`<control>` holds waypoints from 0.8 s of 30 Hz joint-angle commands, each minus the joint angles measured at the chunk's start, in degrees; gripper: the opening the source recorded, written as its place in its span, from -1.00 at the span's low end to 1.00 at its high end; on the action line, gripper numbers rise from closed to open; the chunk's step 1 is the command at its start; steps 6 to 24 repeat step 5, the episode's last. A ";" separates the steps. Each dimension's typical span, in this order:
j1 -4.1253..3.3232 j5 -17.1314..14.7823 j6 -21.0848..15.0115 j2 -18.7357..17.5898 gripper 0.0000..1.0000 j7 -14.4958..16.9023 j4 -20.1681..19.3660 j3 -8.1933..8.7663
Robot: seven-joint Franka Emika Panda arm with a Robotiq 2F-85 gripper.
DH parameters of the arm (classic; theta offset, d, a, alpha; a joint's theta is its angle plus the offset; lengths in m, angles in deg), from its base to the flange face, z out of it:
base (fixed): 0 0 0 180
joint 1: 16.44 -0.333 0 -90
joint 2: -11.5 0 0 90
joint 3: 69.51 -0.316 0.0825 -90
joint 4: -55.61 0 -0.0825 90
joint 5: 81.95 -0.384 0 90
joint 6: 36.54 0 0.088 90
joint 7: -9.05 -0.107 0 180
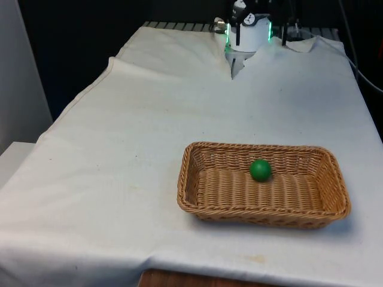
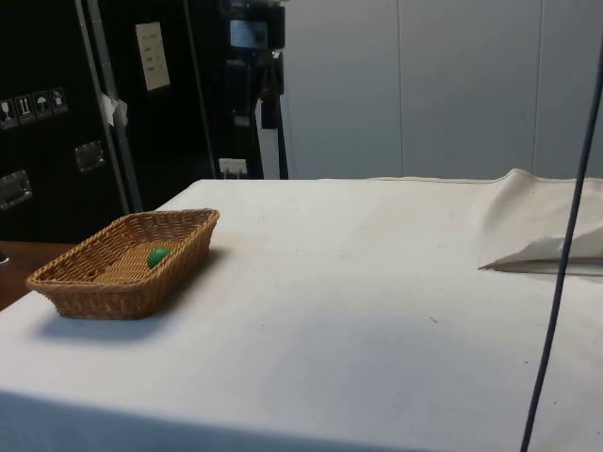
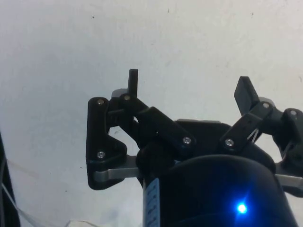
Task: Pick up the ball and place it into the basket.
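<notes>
A green ball lies inside the woven wicker basket, towards its far wall, near the front edge of the table at the front view's right. From the side, the ball rests low in the basket. In the wrist view my gripper hangs open over bare white cloth, its two black fingers wide apart with nothing between them.
The white cloth covers the whole table and bunches into a fold at the robot's end. A dark cable hangs down across the side view's right. The robot base stands at the far end.
</notes>
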State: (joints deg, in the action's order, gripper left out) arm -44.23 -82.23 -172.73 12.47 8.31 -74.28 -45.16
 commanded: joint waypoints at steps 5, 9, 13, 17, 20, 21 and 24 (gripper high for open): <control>0.11 2.18 1.09 1.78 1.00 -1.43 -0.11 -0.11; 0.11 2.18 1.09 1.78 1.00 -1.43 -0.11 -0.11; 0.11 2.18 1.09 1.78 1.00 -1.43 -0.11 -0.11; 0.11 2.18 1.09 1.78 1.00 -1.43 -0.11 -0.11; 0.11 2.18 1.09 1.78 1.00 -1.43 -0.11 -0.11; 0.11 2.18 1.09 1.78 1.00 -1.43 -0.11 -0.11; 0.11 2.18 1.09 1.78 1.00 -1.43 -0.11 -0.11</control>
